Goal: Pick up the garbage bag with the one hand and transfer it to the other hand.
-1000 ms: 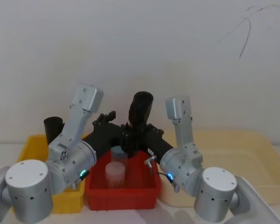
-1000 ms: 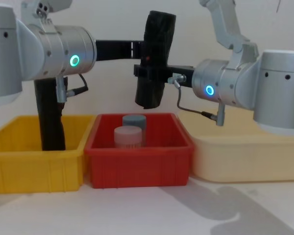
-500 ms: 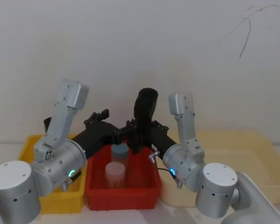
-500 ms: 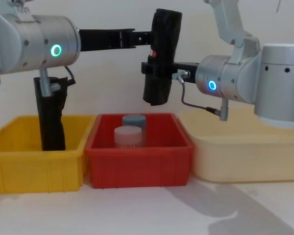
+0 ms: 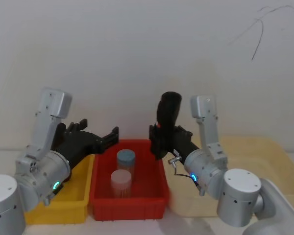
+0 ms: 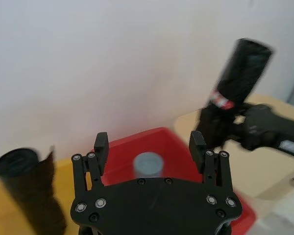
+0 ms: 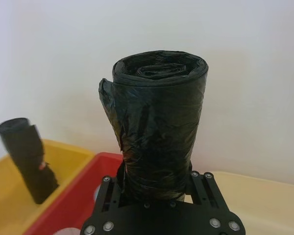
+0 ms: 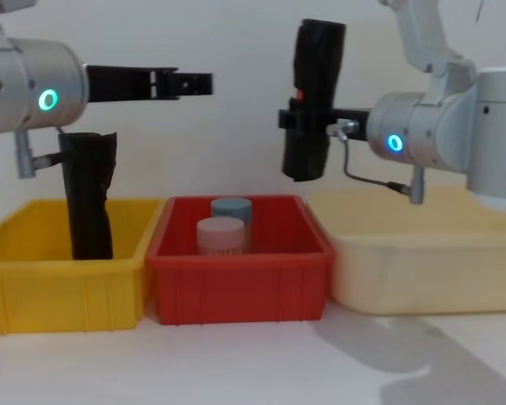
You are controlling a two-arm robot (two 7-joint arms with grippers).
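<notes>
The garbage bag (image 8: 314, 93), a black rolled bundle, hangs upright in the air above the gap between the red bin and the cream tray. My right gripper (image 8: 302, 118), on the arm with the blue ring light, is shut on the bag's lower half. The right wrist view shows the roll (image 7: 157, 132) standing up out of the gripper. My left gripper (image 8: 194, 83), on the green-lit arm, is open with nothing in it and sits to the left of the bag, well apart from it. In the left wrist view its fingers (image 6: 101, 144) stand wide, with the bag (image 6: 240, 73) farther off.
A red bin (image 8: 236, 287) below holds a pale jar (image 8: 221, 234) and a blue-lidded jar (image 8: 231, 208). A second black roll (image 8: 88, 194) stands in the yellow bin (image 8: 59, 291) on the left. A cream tray (image 8: 422, 261) lies on the right.
My left gripper has let go of the bag and drawn back to the left. My right gripper has carried the bag to the right, away from the middle.
</notes>
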